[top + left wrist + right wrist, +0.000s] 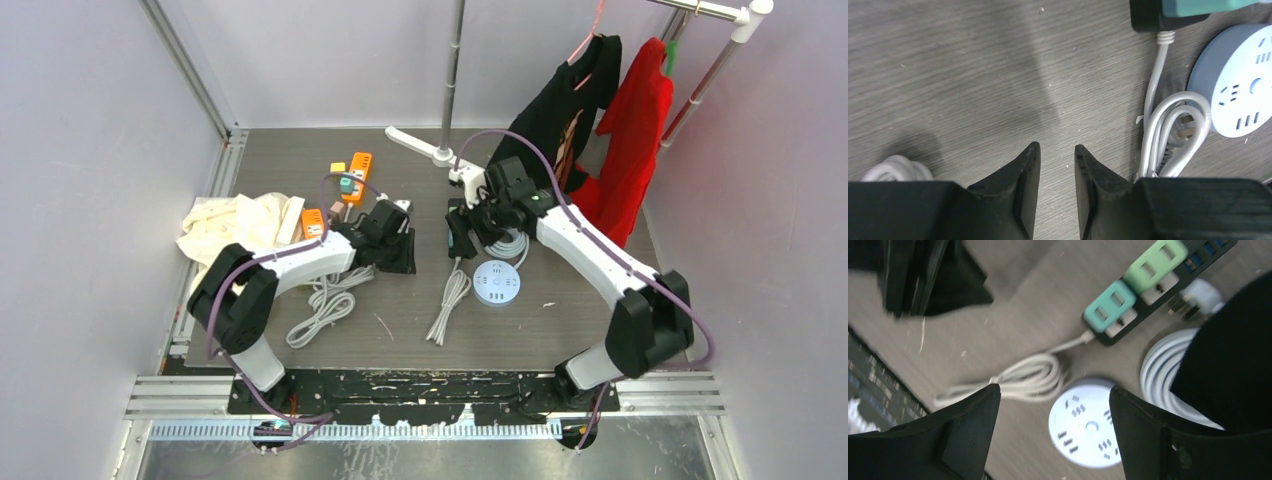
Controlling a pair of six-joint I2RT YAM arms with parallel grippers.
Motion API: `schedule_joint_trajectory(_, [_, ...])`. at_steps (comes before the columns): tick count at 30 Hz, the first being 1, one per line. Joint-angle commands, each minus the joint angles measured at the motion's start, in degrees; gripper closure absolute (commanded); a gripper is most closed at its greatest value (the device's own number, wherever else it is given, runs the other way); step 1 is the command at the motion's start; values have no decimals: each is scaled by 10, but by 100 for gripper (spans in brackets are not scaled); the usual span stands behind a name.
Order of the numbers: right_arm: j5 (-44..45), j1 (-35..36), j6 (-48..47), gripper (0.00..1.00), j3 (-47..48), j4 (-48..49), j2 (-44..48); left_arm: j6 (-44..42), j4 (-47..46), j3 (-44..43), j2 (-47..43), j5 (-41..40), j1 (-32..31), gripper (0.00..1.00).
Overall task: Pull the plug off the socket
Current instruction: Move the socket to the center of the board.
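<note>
Grey wood-grain table (560, 330) fills the floor of the cell, with pale walls on three sides, and both arms reach toward its middle. The right arm (590, 245) comes from the right and ends above a black strip (1103, 334). The left arm (300, 260) ends just beside that place, on the left of it. In the right wrist view the strip lies on a slant, its long axis going from the lower left to the upper right. A white cable (1028, 377) leaves its lower end. Near this end sits a teal plug (1110, 307), and next to it along the strip sits a green plug (1152, 266); both are pushed into the strip. From the pictures I cannot tell which of the two is meant. A round socket (1088, 422) lies flat on the table, nearer to the camera than the strip, and nothing is plugged in it. The right gripper (1053, 390) has its jaws spread wide and holds nothing. The round socket shows in the gap between them, and the two plugs are ahead of the jaws, more toward the right side of that view. The left gripper (1057, 147) has its jaws released, with only a narrow gap and bare table between them. From there the strip end with the teal plug is ahead and far to the right, at the top edge of its view. I judge that the right arm is the nearer one, and that it must go forward past the round socket and close across a plug's short sides before it can pull straight up.
</note>
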State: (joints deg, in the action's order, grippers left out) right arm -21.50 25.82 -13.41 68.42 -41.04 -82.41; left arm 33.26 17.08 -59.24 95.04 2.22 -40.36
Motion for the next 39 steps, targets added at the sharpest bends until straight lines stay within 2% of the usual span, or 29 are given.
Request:
schedule_joint_trajectory(1, [84,14,112,17,40,122,-56,19,-21,-7,5,29,4,69])
schedule_joint_trajectory(6, [139,29,157,24,54,166,-112,27,-39,17,-20,23,12,75])
schedule_joint_trajectory(12, [202,36,192,28,53,214,-158,20,-49,48,-82,-15,13,75])
schedule_joint_trajectory(20, [226,44,181,43,99,178,-226,9,-49,92,-175,-58,14,75])
schedule_joint_trajectory(23, [227,54,171,52,80,181,-214,6,-67,123,-213,-69,14,75])
schedule_joint_trajectory(24, [228,55,170,58,74,181,-210,5,-77,135,-227,-72,14,75])
schedule_joint_trajectory(25, [229,57,168,70,70,180,-209,3,-87,149,-246,-74,14,75])
schedule_joint_trajectory(27, [231,62,162,80,58,180,-204,-1,-108,164,-272,-79,14,74])
schedule_joint_trajectory(30, [212,73,139,86,42,184,-186,-15,-128,179,-303,-81,14,73])
schedule_joint_trajectory(33, [141,84,99,89,32,170,-164,-32,-150,191,-323,-79,14,67])
schedule_joint_trajectory(36, [42,103,19,88,26,134,-148,-63,-175,206,-334,-60,14,58])
schedule_joint_trajectory(39, [6,120,-64,83,5,103,-135,-108,-236,241,-346,-18,14,55])
